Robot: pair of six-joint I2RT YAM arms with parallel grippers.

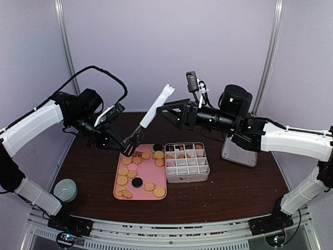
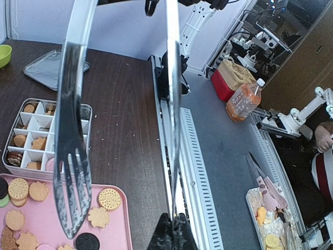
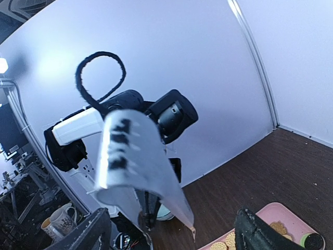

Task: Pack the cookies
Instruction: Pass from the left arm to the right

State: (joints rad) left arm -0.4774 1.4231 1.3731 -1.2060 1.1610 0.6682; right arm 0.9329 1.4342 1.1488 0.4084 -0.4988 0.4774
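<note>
Tongs (image 2: 73, 156) loom closest in my left wrist view, one slotted blade hanging above the pink tray (image 2: 117, 232); my left pincer (image 2: 172, 232) is pressed together on the other blade, which shows edge-on, down near its tip. From above, the tongs slant upward from that pincer toward my right arm, white hinge end highest. My right pincer (image 1: 165, 113) is spread wide just beside that white end; in its own view the end sits between its fingers (image 3: 93, 232) without either one closing on it, and whether they touch it I cannot tell. Most of the cookies (image 1: 123, 171) lie loose on the pink tray: golden rounds and flower shapes, plus a couple of dark ones. A few more sit in the back compartments of the white divided box (image 1: 187, 178), which stands just right of the tray on the dark desk (image 1: 234, 187). A pale green cup (image 1: 65, 190) stands at the desk's left edge; a shallow metal tray (image 1: 239, 153) lies to the right under my right arm.
</note>
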